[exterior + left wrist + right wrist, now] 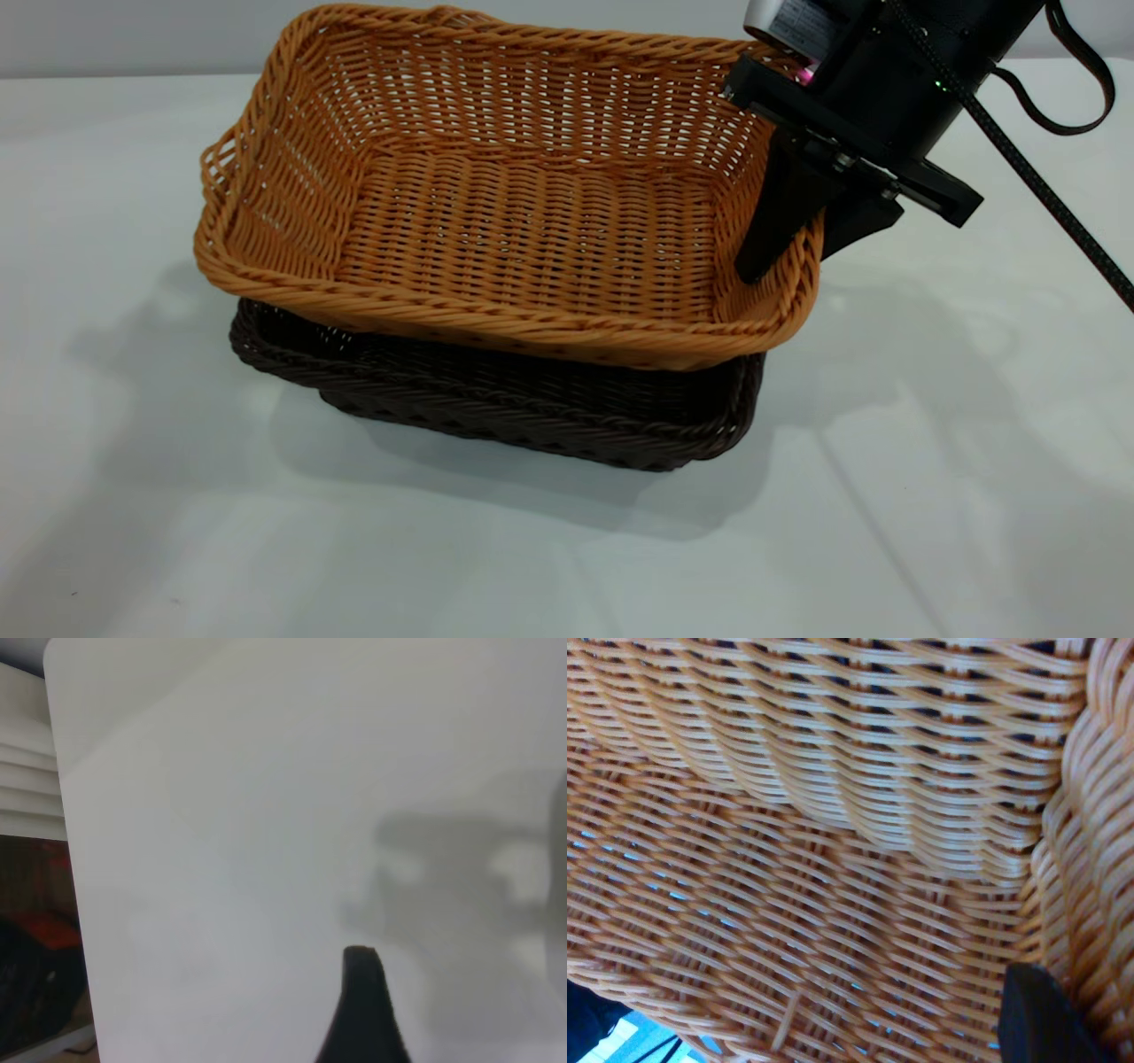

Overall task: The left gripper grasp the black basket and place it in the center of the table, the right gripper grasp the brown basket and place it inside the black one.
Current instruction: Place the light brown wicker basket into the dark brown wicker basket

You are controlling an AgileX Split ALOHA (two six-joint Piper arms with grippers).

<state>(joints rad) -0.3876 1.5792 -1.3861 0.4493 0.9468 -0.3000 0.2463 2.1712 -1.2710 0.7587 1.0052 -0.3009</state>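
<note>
Black basket [496, 403] set mid-table [930, 487]. R gripper [802, 226] pinches brown basket [496, 195] rim at 3 o'clock, tilted above; lowering left. L gripper [363, 1010]: open.

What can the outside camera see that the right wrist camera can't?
Only the exterior view shows the black basket on the table, underneath, and the right gripper pinching the brown basket by its right wall, holding it tilted. Only the right wrist view shows the weave up close, with one fingertip against it. Both show the brown basket's inside.
</note>
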